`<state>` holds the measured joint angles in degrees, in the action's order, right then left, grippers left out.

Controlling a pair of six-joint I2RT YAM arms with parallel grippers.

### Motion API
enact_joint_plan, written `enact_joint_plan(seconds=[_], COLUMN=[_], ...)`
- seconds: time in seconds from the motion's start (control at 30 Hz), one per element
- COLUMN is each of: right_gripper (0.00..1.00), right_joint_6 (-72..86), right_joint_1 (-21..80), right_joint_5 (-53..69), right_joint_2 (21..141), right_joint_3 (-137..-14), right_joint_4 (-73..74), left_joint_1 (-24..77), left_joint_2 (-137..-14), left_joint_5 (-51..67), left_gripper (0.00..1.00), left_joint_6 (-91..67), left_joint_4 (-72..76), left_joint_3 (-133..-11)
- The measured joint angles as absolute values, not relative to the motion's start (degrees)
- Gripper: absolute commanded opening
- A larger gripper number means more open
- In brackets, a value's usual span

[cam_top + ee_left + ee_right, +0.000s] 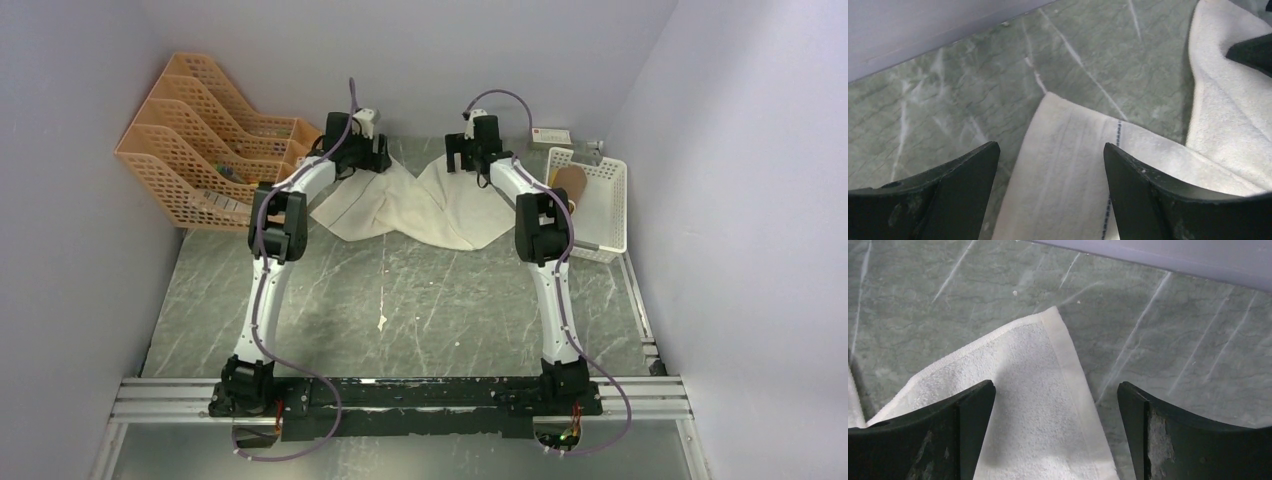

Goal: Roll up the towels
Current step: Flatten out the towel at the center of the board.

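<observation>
Cream-white towel (380,205) lies unrolled and rumpled, far corners spread.

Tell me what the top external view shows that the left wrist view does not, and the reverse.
Only the top external view shows the orange file trays at far left and the white basket at far right. Only the left wrist view shows the separate stitches of the thin dark line across one towel corner. Both show the cream-white towel, the grey marbled table and the left gripper, open over a towel corner.
</observation>
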<state>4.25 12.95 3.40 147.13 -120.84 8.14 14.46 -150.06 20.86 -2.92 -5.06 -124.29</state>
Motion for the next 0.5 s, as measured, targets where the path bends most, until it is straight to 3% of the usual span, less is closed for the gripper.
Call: enact_joint_plan(seconds=[0.1, 0.17, 0.27, 0.3, 0.4, 0.5], right_gripper=[0.88, 0.78, 0.52, 0.40, 0.00, 0.00], right_joint_6=[2.57, 1.02, -0.86, -1.26, -1.34, 0.23], right_joint_1=[13.37, 13.80, 14.83, 15.22, 15.86, 15.35], right_joint_5=[2.48, 1.28, -0.14, -0.38, 0.56, 3.03], right_joint_2=[147.06, 147.00, 146.47, 146.39, 146.21, 145.38], right_joint_3=[-120.27, -119.28, -118.43, -118.24, -117.67, -116.36], right_joint_4=[7.35, 6.61, 6.02, 5.96, 5.72, 5.45], left_joint_1=[15.68, 16.53, 17.47, 17.76, 17.91, 17.96], left_joint_2=[-150.06, -150.06, -150.06, -150.06, -149.82, -148.46], left_joint_5=[20.01, 19.27, 17.82, 16.80, 15.42, 14.63], left_gripper=[0.74, 0.51, 0.29, 0.11, 0.07, 0.07], left_joint_6=[-1.30, 0.14, 2.09, 2.96, 4.27, 4.97], left_joint_4=[-4.54, -4.64, -5.10, -4.93, -4.14, -3.33], left_joint_3=[-124.22, -123.98, -123.59, -123.24, -122.30, -120.01])
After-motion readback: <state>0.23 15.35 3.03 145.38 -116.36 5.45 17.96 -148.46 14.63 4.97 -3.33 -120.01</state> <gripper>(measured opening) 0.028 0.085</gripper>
